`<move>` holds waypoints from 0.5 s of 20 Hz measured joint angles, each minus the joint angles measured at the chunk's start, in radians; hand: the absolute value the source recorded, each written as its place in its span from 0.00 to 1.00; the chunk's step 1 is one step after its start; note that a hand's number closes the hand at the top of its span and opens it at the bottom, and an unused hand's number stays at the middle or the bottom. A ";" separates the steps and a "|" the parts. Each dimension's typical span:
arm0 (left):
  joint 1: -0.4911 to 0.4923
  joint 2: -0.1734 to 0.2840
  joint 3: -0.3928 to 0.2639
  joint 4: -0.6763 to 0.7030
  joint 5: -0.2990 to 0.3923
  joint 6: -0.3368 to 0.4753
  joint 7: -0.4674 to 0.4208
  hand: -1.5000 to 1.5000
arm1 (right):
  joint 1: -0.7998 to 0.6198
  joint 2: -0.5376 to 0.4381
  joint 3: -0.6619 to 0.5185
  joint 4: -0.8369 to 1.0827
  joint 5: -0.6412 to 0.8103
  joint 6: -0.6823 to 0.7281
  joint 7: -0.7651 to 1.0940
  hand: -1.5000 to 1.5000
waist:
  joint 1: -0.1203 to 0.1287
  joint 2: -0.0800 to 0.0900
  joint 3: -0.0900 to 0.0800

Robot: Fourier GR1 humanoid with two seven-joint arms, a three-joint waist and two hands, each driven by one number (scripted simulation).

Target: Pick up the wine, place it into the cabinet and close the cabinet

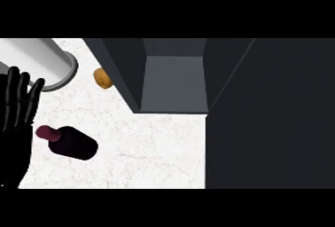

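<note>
The left hand [18, 99] shows at the view's left edge, fingers straight and pointing up, holding nothing; it looks to be at rest. The right hand does not show at all. Just right of the left hand, the wine [71, 142] stands on the white tabletop [157, 150], seen from above: a dark body with a maroon cap toward the hand. Nothing touches it, so I judge the pick-up step has not begun. Farther out, the cabinet [173, 80] stands open, its grey inside free, with what seems to be its dark door [271, 111] swung out along the right, though the view is too dark there to be sure. A metal cylinder [39, 60] and a small orange-brown thing [102, 78] lie left of the cabinet. The next move calls for a hand to close round the bottle's body, then carry it clear of those two into the opening.
</note>
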 measured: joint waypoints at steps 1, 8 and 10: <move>-0.002 0.008 0.013 0.013 0.023 -0.016 -0.002 0.00 | 0.002 0.008 0.010 -0.005 0.010 -0.006 0.000 0.00 | -0.001 -0.007 0.002; 0.115 0.114 0.100 0.056 0.341 -0.275 -0.014 0.00 | 0.079 0.013 0.079 -0.087 -0.009 0.034 0.029 0.00 | 0.001 -0.032 0.007; 0.155 0.133 0.122 0.056 0.449 -0.322 0.026 0.00 | 0.102 -0.001 0.096 -0.128 -0.044 0.065 0.066 0.00 | 0.002 -0.035 0.007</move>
